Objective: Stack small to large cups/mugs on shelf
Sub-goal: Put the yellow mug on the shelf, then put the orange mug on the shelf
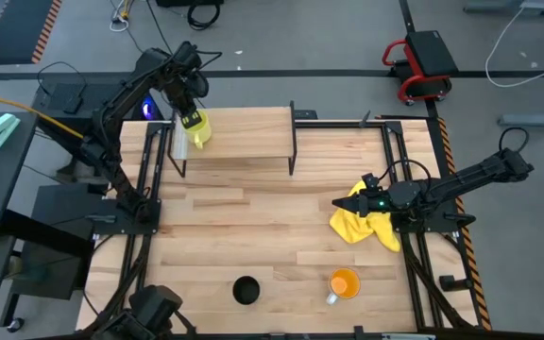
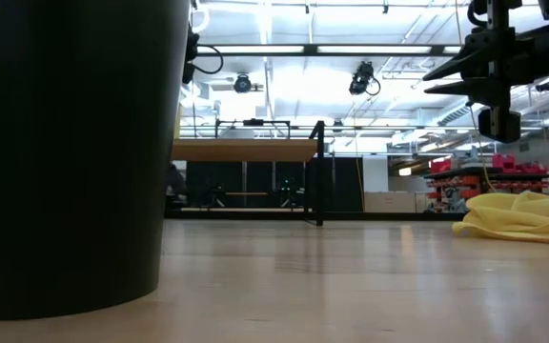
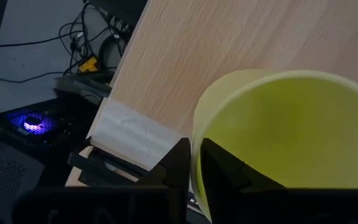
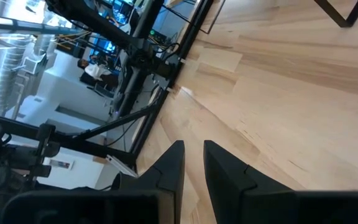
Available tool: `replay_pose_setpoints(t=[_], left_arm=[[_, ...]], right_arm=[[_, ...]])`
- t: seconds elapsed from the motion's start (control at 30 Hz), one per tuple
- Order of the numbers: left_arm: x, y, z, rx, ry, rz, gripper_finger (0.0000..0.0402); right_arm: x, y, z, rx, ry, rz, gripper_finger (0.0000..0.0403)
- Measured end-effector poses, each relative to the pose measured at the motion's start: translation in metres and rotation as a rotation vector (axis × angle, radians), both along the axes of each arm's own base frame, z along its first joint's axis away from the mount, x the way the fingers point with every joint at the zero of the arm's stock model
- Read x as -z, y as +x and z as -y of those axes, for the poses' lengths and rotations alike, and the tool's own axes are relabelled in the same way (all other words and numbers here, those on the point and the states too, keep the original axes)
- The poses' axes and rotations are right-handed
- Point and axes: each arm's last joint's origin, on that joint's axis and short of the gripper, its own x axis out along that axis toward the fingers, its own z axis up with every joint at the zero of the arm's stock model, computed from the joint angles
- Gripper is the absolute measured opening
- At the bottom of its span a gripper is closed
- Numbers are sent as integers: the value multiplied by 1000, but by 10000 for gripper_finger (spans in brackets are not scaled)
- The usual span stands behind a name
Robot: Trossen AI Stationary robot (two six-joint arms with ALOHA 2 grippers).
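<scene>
Left gripper (image 1: pixel 195 123) extended far-left; right gripper (image 1: pixel 360 201) hovers, jaws narrowly parted

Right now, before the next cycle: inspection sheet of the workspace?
Surface: light-wood tabletop, bare in the middle.
Job's things: yellow mug on the shelf, at its left end; black cup and orange mug on the tabletop near the front edge.
Clutter: yellow cloth at the right.
Grippers: left claw straddles the yellow mug's rim; right claw waits above the cloth, nothing between its fingers.
Cables: loose cables on the floor behind.
Surroundings: red-and-black cart behind the table.
</scene>
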Motion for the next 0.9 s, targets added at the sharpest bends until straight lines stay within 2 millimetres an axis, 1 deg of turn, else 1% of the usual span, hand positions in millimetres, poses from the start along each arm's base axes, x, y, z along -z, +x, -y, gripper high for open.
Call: replay_pose_setpoints(t=[0.27, 0.47, 0.53, 0.73, 0.9], left_arm=[[-1, 0, 0, -37, -4, 12, 82], [-10, 0, 8, -41, 23, 35, 114], [-18, -1, 9, -49, 44, 53, 122], [-51, 0, 14, -119, 129, 146, 139], [-75, 6, 28, -146, 168, 213, 141]], right_arm=[[0, 0, 0, -2, -9, -1, 67], [0, 0, 0, -3, -13, -1, 67], [0, 0, 0, -4, -15, -1, 67], [0, 0, 0, -4, -16, -1, 67], [0, 0, 0, -5, -21, -2, 67]])
